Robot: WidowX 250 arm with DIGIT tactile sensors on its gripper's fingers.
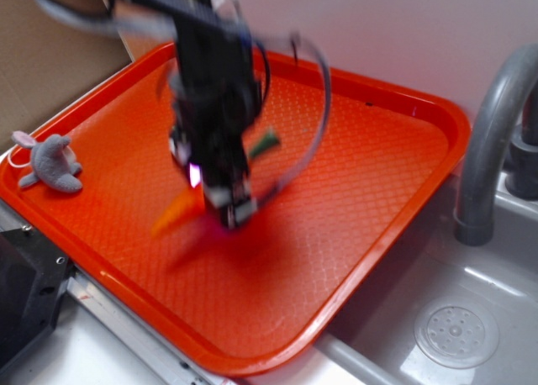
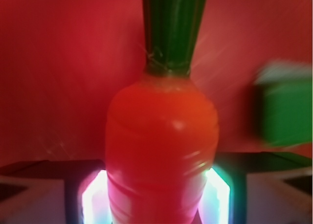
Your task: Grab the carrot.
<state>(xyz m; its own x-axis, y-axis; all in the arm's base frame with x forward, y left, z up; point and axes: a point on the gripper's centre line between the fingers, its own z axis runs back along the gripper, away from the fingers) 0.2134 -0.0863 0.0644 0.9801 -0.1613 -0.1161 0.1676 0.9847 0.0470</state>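
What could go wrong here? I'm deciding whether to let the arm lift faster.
The gripper pinches the carrot on its glossy, tapered body, so it might slip out or swing. The exterior view is motion-blurred, suggesting fast movement that could shake it loose. A green block sits close beside it and could get bumped.

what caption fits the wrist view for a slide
Gripper closed around the orange carrot, green stem up, green block blurred at right.

White wall (image 1: 403, 32); grey sink (image 1: 437, 318), faucet (image 1: 492, 141).
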